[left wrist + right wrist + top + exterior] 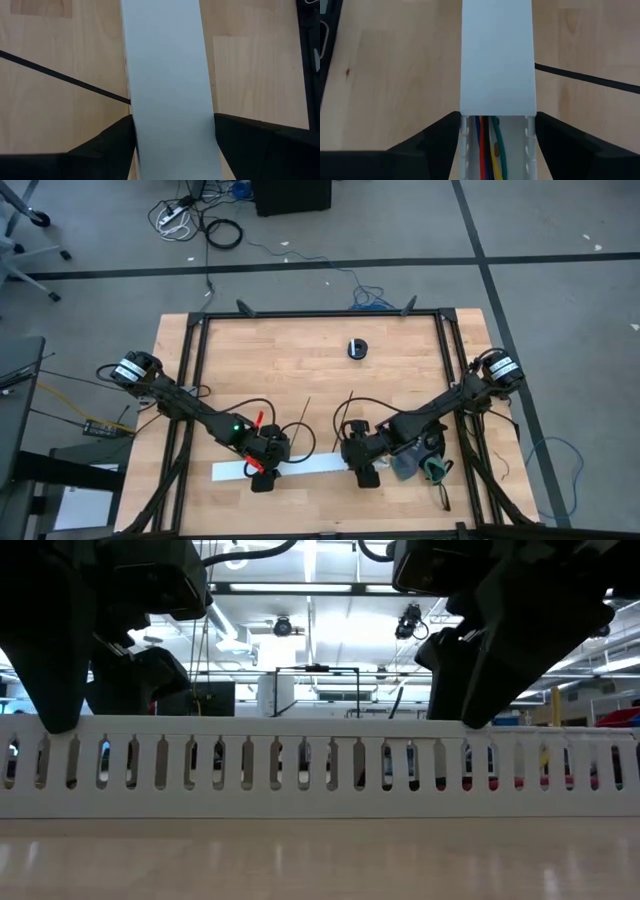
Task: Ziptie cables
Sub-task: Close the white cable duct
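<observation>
Slotted white plastic channel (320, 765) lies along the wooden table's (300, 360) near edge, bare board beyond. Left gripper (262, 472) and right gripper (364, 470) each straddle it, fingers clasping its walls. Cables (487, 142) run inside, under a smooth lid. Two thin black zipties lie behind.

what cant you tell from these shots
- Cables: only a short stretch shows in the right wrist view; the white cover hides the rest.
- One ziptie: left wrist view, one end runs under the cover.
- Low view: the slotted channel blocks the table behind.
</observation>
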You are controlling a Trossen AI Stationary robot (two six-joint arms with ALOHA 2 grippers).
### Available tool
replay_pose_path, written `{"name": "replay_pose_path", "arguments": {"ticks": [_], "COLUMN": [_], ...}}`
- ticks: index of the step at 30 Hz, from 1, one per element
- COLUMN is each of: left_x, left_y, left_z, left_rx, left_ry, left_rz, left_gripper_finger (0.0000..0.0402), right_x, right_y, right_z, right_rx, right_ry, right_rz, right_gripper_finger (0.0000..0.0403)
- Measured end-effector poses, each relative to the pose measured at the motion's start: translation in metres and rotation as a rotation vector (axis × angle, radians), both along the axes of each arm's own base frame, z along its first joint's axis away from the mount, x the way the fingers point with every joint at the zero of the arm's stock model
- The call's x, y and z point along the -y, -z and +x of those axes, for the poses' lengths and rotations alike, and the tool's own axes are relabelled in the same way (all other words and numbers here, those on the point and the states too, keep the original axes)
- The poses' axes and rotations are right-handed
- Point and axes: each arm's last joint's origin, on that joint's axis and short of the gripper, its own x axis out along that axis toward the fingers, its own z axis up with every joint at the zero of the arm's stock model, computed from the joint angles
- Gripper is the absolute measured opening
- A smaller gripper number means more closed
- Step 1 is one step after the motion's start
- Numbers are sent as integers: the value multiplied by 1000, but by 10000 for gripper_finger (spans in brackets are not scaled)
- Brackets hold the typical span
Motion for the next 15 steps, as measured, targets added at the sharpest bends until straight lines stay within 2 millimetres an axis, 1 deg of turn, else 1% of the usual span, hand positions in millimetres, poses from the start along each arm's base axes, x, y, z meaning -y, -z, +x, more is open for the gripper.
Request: {"name": "replay_pose_path", "arguments": {"ticks": [4, 10, 15], "left_x": [0, -1, -1], "left_y": [0, 0, 0], "left_z": [0, 0, 0], "left_rx": [1, 2, 4], "left_ry": [-7, -12, -14], "left_rz": [2, 6, 9], "left_gripper_finger": [241, 241, 241], "right_x": [0, 0, 0], "right_y": [0, 0, 3], "right_z": [0, 0, -5], "right_rx": [15, 3, -47], "right_ry": [19, 57, 91], "right_rz": [-19, 2, 6], "right_gripper_finger": [251, 247, 249]}}
